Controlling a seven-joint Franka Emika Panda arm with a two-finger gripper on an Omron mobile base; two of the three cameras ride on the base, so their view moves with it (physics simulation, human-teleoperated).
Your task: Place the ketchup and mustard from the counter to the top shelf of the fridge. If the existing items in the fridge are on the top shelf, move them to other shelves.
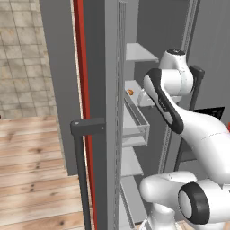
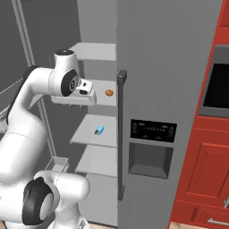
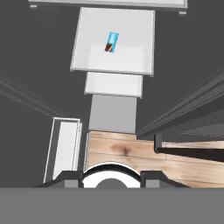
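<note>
White arm reached into the open fridge (image 2: 161, 67), its gripper (image 2: 85, 99) at the level of the second shelf (image 2: 105, 100) from the top, pointing downward. Jaws were open with nothing between them; the fingertips themselves were hard to make out in the base views.

Hand view looked straight down the shelf stack: a pale grey shelf (image 3: 83, 52) carried the small light blue and white item (image 3: 111, 42), lying flat near its middle. Below that, two narrower shelves stepped down, then wood floor (image 3: 131, 153). A see-through door bin (image 3: 65, 148) sat to the lower left, apparently empty.

Right base view showed what the hand view did not: the orange-brown lump (image 2: 109, 92) on the second shelf, just beside the hand, apart from it. The top shelf (image 2: 96, 51) above was bare. The blue and white item lay one shelf lower.

Left base view caught the lump as an orange speck past the door edge, and a clear door bin (image 1: 137, 123) with nothing visible inside. Ketchup and mustard could not be placed.
</note>
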